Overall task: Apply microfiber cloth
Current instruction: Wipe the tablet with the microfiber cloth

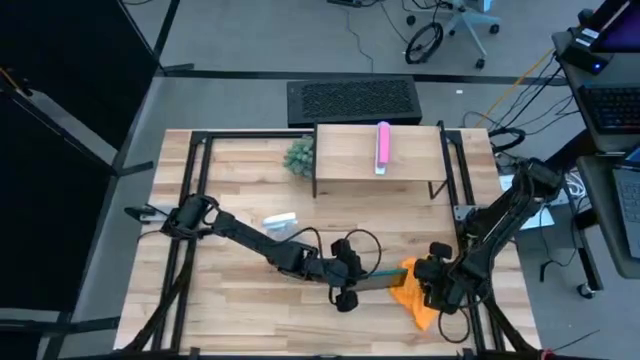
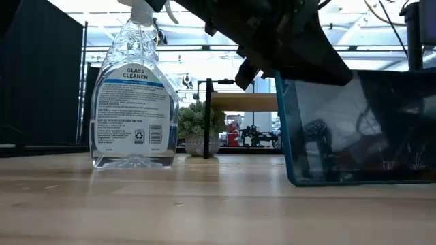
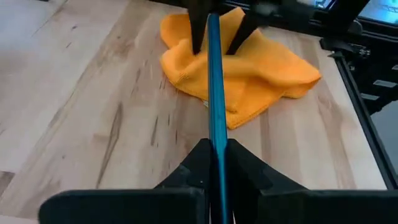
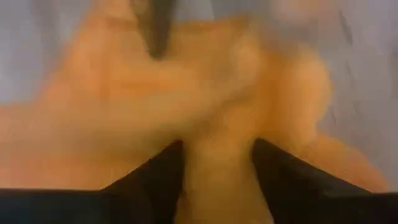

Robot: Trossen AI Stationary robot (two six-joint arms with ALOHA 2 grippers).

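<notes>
Spray bottle: stands upright on the wooden table, left of the tablet in the low view; label reads "GLASS CLEANER".
Left gripper: near the table's front centre, fingers clamped on the edge of the tablet, which it holds on edge, teal-rimmed.
Microfiber cloth: bright orange, bunched at the tablet's far end, front right of the table.
Right gripper: down on the cloth, fingers pinching a fold of orange fabric.
</notes>
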